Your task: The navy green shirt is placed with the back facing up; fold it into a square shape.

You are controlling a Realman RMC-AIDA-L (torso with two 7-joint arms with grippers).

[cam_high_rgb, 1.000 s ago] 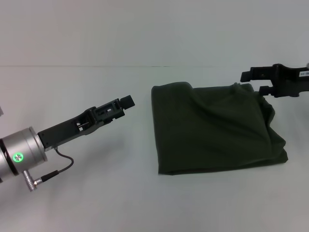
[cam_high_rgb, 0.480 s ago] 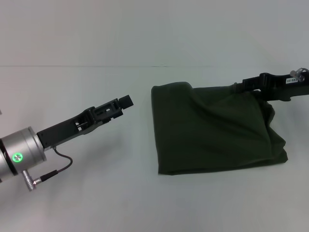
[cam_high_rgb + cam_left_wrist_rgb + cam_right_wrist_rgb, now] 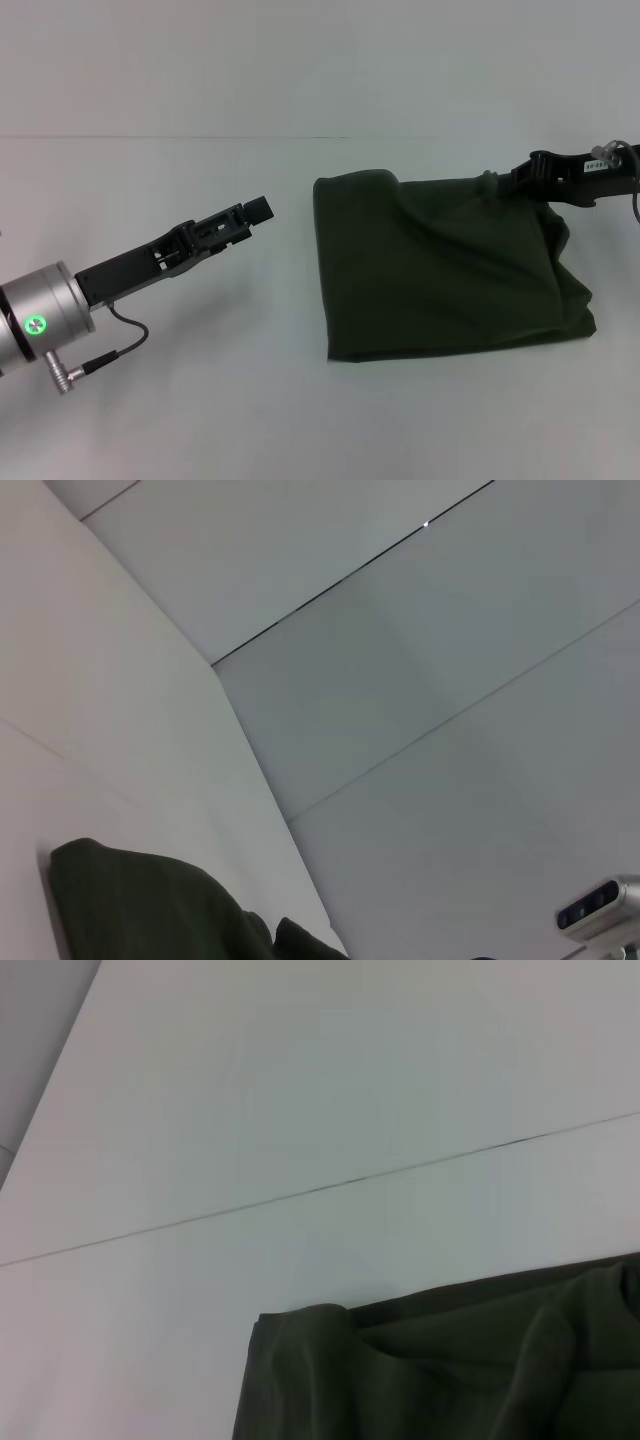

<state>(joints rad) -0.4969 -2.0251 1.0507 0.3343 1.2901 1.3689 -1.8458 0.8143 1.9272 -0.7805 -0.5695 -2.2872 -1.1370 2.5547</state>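
The shirt [image 3: 445, 265] lies folded into a rough, rumpled rectangle on the white tabletop [image 3: 200, 420], plain dark olive side up, with soft ridges running across its far half and a bulging fold along the edge nearest the right pincer.

The right pincer [image 3: 515, 180] reaches in from the side and sits at the shirt's far corner, its tip right against the cloth there. Whether it is open, closed or pinching the fabric cannot be told. In the right wrist view the shirt [image 3: 450, 1370] shows only as its far edge and the folds behind it.

The left pincer [image 3: 258, 210] hangs above bare tabletop, apart from the shirt, with the shirt's near side edge just beyond its tip. It is empty, but whether it is open or closed cannot be told either. The left wrist view catches one corner of the shirt [image 3: 150, 905].
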